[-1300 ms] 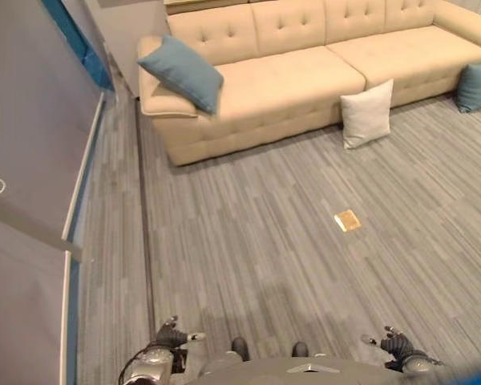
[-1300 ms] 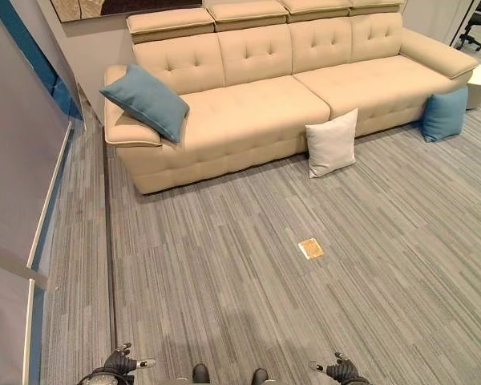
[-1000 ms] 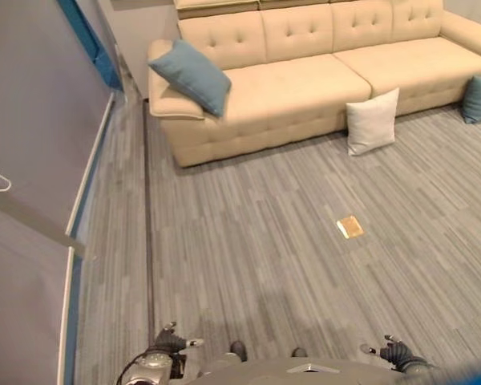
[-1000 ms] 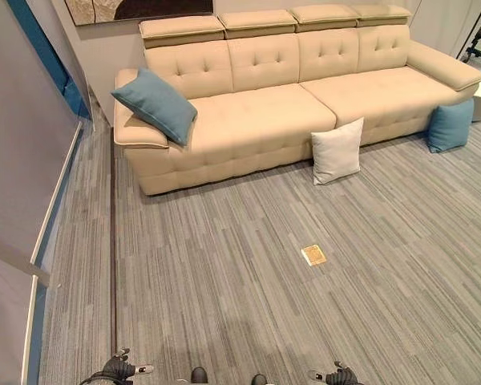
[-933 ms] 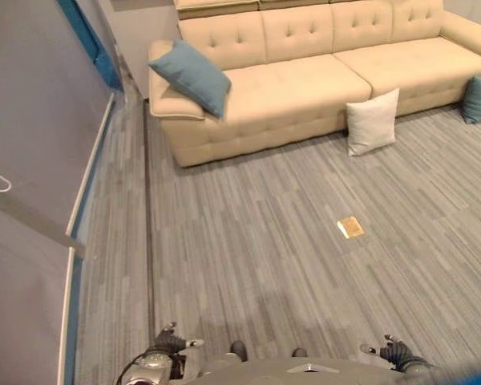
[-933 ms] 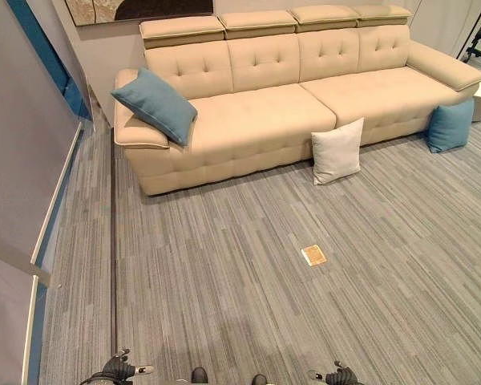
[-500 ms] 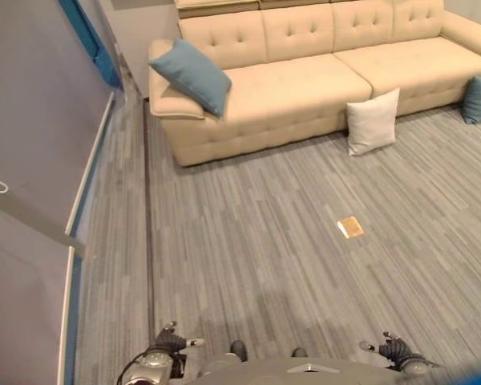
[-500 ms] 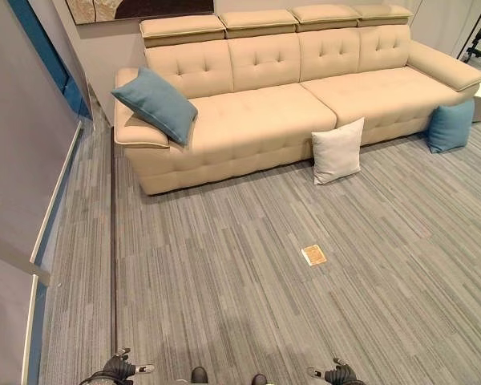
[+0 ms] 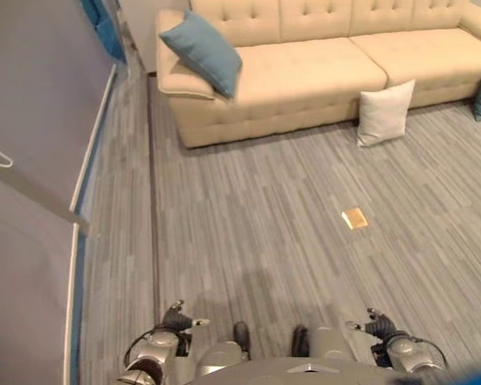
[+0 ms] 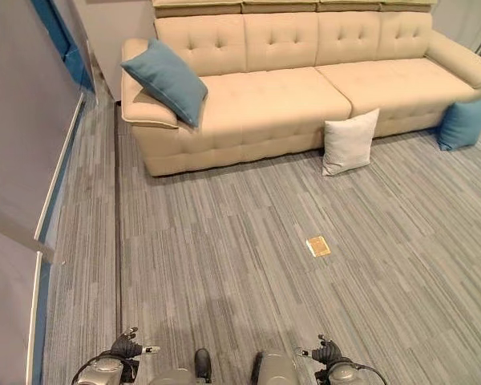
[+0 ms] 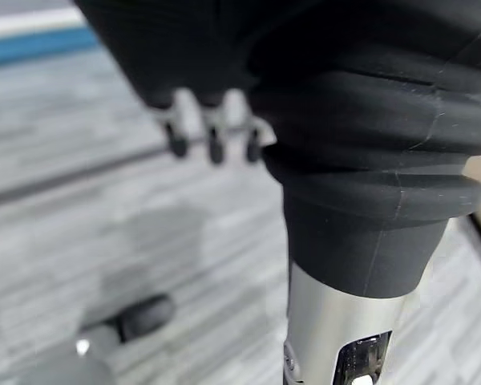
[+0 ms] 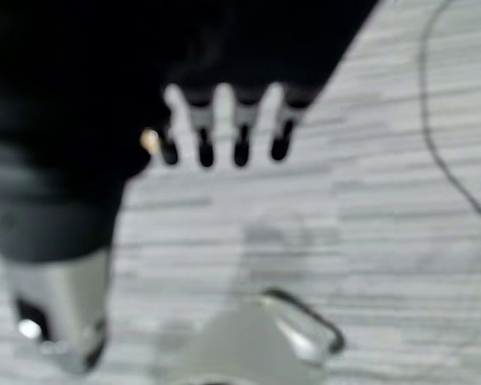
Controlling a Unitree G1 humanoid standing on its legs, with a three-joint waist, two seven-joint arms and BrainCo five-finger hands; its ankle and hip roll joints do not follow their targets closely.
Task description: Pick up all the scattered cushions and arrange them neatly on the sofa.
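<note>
Approach step: both hands, left hand [image 10: 127,346] and right hand [image 10: 327,351], hang relaxed and empty; walk toward the white cushion [image 10: 349,142] at one o'clock.

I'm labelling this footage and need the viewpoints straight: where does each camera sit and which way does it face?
Left eye view: on the head, looking down over the floor at the sofa; left hand and right hand low in frame.
Right eye view: beside it, same scene, white cushion on the floor.
Left wrist view: along the left hand's fingers to the floor.
Right wrist view: along the right hand's fingers to the floor.
</note>
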